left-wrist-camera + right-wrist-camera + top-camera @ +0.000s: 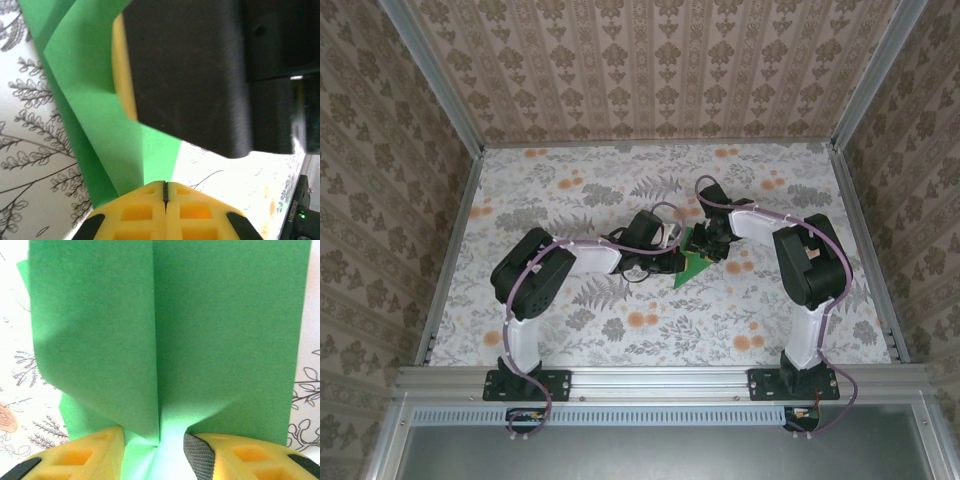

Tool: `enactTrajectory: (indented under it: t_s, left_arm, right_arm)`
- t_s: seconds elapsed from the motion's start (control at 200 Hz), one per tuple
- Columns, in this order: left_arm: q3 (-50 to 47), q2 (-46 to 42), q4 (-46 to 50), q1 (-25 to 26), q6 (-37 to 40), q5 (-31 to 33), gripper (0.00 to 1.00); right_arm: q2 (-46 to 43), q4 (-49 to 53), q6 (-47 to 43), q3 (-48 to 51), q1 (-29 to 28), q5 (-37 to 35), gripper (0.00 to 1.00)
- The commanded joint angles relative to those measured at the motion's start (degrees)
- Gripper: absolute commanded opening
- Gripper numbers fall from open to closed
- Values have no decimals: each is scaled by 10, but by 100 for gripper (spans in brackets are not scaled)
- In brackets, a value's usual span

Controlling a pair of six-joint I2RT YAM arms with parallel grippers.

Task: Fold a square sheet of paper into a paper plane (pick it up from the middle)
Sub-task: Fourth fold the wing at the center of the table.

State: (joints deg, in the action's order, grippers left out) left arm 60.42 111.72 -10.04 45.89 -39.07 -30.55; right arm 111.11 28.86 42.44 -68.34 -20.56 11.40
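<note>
Green square sheet of paper [692,266], partly folded with a centre crease, lay mid-table [620,330] between both arms. Left hand [165,192] had its yellow fingers pressed together over the sheet. Right hand [155,442] stood slightly spread, its fingers straddling the raised crease; grip on paper could not be told.

The sheet of paper [692,262] sits near the middle of the table [620,330], between the two grippers. The left gripper [665,262] meets it from the left, the right gripper [708,248] from behind on the right.
</note>
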Motion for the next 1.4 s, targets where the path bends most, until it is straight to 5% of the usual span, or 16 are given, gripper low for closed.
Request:
enactTrajectory:
  t_s: [0.0, 1.08, 1.395]
  left_arm:
    - [13, 10, 19, -7, -10, 9, 2]
    - [31, 40, 83, -15, -19, 32, 0]
    - [50, 52, 165, -17, -7, 35, 0]
  right_arm:
    - [129, 24, 11, 68, -2, -41, 47]
    - [128, 23, 7, 67, -2, -34, 49]
    - [89, 36, 1, 53, 0, -16, 49]
